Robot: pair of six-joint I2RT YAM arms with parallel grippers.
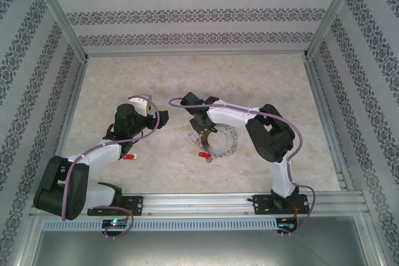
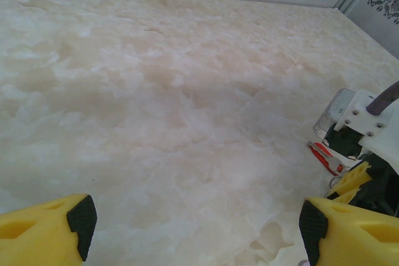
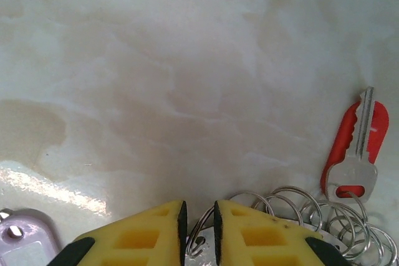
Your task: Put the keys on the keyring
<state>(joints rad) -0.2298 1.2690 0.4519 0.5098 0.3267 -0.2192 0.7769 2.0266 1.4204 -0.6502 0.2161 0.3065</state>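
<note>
The keyring (image 1: 229, 146), a spiky silvery wreath, lies at mid-table. My right gripper (image 1: 201, 129) sits at its left edge. In the right wrist view the yellow fingers (image 3: 198, 223) stand almost together, with thin wire loops of the keyring (image 3: 358, 235) lying beneath them. One of the keys (image 3: 341, 144), red-headed with a silvery blade (image 1: 203, 154), lies flat just right of those loops. It also appears below the gripper and beside it (image 2: 322, 156). A second red key (image 1: 129, 157) lies by the left arm. My left gripper (image 1: 163, 118) hovers open over bare table (image 2: 196, 222).
A pale lilac tag (image 3: 15, 232) (image 1: 192, 136) lies left of my right fingers. Patterned walls with metal posts (image 1: 62, 23) enclose the marbled tabletop (image 1: 187, 79). A metal rail (image 1: 206, 200) carrying both arm bases runs along the near edge.
</note>
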